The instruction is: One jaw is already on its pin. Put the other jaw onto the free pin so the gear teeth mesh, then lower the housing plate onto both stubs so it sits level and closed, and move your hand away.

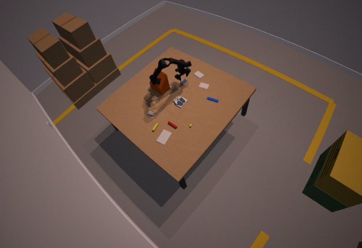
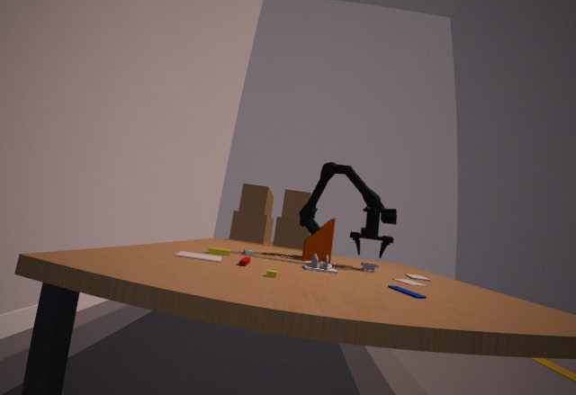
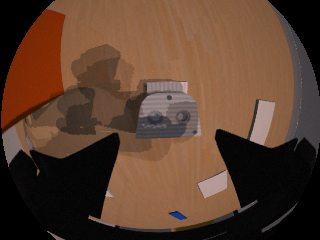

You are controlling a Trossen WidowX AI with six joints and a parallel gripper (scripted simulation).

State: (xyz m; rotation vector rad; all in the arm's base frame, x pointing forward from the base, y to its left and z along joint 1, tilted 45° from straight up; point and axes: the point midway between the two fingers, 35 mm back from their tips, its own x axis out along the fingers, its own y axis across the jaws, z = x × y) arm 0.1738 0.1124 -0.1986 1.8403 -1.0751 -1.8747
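Observation:
The grey housing plate [image 1: 184,81] [image 2: 369,266] [image 3: 169,105] stands off the table on its own, apart from the base. Two round features and a ribbed block at its upper edge show in the wrist view. My gripper [image 1: 182,77] [image 2: 369,255] [image 3: 168,136] is open and empty, above the plate with its fingers spread to either side. The white base [image 2: 320,270] is nearer the table's middle and carries grey jaw parts [image 1: 181,100]. Two upright shapes show on it in the exterior view. I cannot tell how the jaws sit on the pins or whether teeth mesh.
The orange arm mount [image 1: 160,85] [image 2: 319,242] [image 3: 32,60] is beside the plate. A small grey block [image 1: 150,113], a yellow bar [image 1: 155,127], a red bar [image 1: 172,124], a yellow cube [image 1: 190,125], a blue bar [image 1: 212,99] and white cards [image 1: 164,136] [image 1: 203,85] lie around.

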